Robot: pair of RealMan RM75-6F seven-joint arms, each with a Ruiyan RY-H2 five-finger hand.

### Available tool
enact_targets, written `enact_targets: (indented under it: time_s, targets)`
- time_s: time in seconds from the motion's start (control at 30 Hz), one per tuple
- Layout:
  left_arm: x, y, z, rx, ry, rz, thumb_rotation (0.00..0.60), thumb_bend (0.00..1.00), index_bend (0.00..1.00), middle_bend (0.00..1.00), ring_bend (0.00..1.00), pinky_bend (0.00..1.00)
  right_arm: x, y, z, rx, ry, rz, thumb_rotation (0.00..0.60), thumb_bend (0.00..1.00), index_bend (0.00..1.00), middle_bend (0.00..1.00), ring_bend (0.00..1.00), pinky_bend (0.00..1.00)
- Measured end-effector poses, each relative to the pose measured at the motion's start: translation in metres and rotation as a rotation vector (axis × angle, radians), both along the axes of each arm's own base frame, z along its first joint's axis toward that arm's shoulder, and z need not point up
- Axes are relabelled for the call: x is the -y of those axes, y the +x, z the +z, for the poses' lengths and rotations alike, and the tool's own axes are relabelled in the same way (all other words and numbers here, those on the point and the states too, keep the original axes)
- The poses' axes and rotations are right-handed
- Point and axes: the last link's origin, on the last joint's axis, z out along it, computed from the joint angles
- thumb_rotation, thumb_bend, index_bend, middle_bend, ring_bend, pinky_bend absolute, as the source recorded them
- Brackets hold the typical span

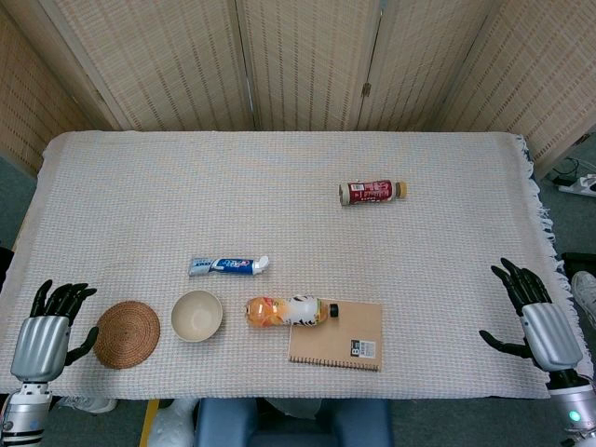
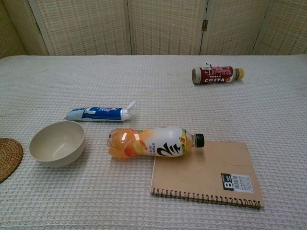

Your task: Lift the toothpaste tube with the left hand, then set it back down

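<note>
Woven tablecloth (image 1: 279,168) before wicker screens (image 1: 307,65)

red bottle (image 2: 217,75): "COSTA" | notebook (image 2: 206,174) sticker: "B"

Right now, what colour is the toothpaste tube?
The toothpaste tube is blue and white with a white cap. The chest view shows it best.

The left hand (image 1: 45,340) sits at the near left corner in the head view, palm down, fingers spread and holding nothing; the right hand (image 1: 538,317) sits at the near right edge, fingers likewise apart, thumb out; neither shows in the chest view.
</note>
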Motion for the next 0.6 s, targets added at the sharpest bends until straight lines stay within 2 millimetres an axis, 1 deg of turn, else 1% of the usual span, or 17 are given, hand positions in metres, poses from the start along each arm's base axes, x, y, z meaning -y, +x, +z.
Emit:
enact_targets:
  time_s: [0.4,0.6]
  targets:
    - [0.0014,0.0034,0.0,-0.017,-0.016,-0.006,0.6,0.4,0.27,0.24,0.19,0.05,-0.0008,-0.001,0.0008,0.006,-0.003,0.002,0.6,0.25,0.0,0.01,0.0,0.0]
    - [-0.0069,0.0099,0.0009,-0.023,-0.024,-0.034,0.6,0.4,0.27,0.24,0.19,0.05,-0.0004,-0.0023,0.0022,0.011,-0.014,0.004,0.6,0.25,0.0,0.01,0.0,0.0]
